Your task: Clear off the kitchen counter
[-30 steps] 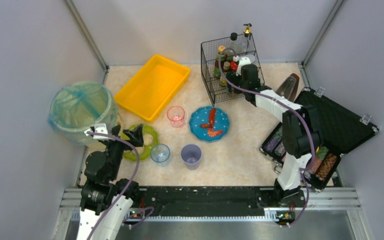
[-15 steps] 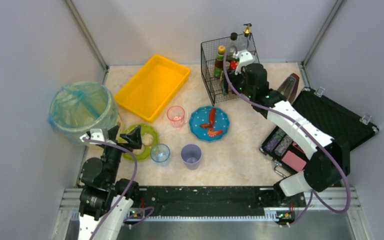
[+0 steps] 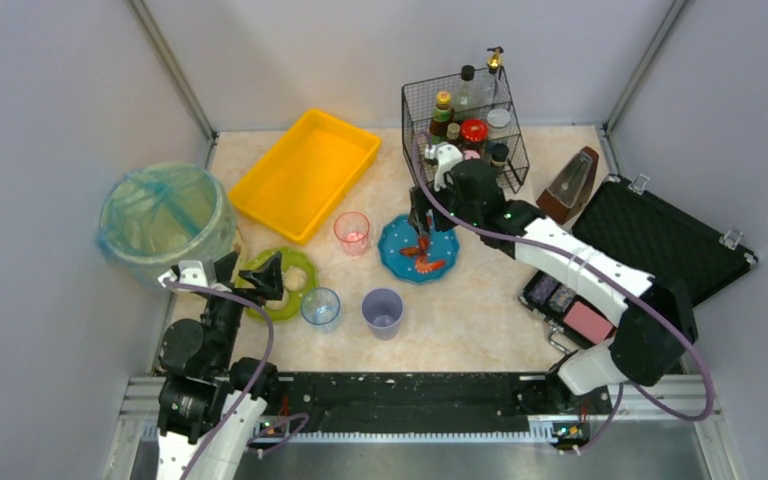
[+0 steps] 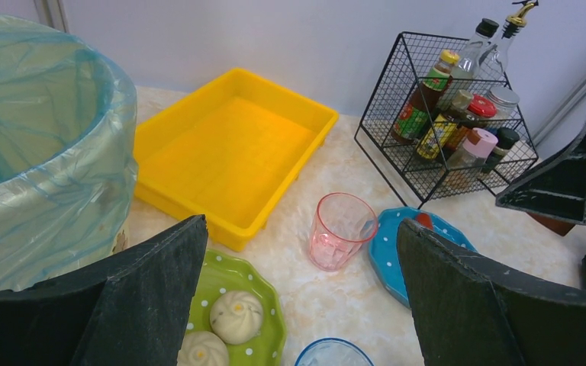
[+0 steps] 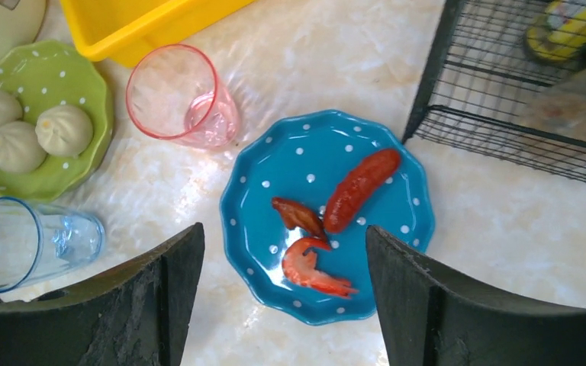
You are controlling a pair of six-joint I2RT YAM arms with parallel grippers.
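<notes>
- My right fingers are spread wide and grasp nothing. They hang over the blue dotted plate at the middle of the table, which I judge lines me up to pick from it.
- The plate holds a sausage, a shrimp and a dark scrap, all lying loose between my two fingers. I take these for leftovers that must go before the plate itself.
- My left fingers are also released and empty. They are poised above the green dotted plate with its buns near the near-left corner, well apart from my right arm's reach.
- The bag-lined bin stands at the left edge, just beside the green plate. It is probably there so that scraps travel only a short way.
- The yellow tray lies empty toward the far-left corner. It seems the likely place for dishes.
- The pink cup, the clear glass and the grey cup stand upright between the two plates, so I must come down without knocking them.
- The wire rack of bottles sits at the far edge, close behind the blue plate.
- The table is far from cleared.
</notes>
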